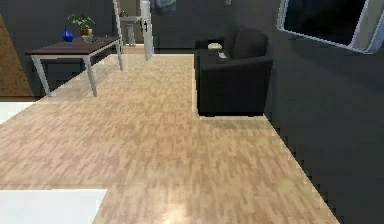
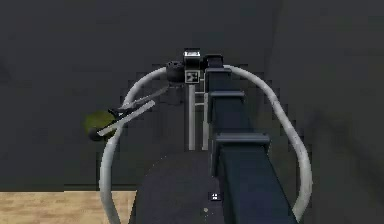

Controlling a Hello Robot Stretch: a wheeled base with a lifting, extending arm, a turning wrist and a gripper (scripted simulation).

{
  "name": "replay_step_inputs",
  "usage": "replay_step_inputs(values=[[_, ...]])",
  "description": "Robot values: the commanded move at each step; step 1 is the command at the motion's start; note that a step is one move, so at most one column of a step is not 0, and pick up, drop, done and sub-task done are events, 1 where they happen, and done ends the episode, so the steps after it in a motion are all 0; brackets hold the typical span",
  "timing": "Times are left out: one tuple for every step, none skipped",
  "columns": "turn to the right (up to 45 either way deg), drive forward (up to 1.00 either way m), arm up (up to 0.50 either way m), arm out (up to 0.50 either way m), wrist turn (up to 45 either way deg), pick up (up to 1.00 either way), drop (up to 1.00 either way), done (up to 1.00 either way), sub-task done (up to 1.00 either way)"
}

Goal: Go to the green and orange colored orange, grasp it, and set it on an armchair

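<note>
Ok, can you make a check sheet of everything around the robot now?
Surface: wooden floor, white patch at the forward view's lower left.
Job's things: green-yellow orange hangs at the gripper's far end; dark armchair ahead, small pale thing on it.
Clutter: table with blue vase and plant.
Grippers: it holds the orange, clear of the floor.
Cables: grey hose loops round the arm.
Surroundings: dark wall, screen on it, doorway.

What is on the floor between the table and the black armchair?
Nothing. In the forward view, the wooden floor between the table and the armchair is bare.
</note>
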Motion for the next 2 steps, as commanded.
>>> replay_step_inputs(values=[[0.0,0.0,0.0,0.0,45.0,0.0,0.0,0.0,0.0],[0.0,0.0,0.0,0.0,45.0,0.0,0.0,0.0,0.0]])
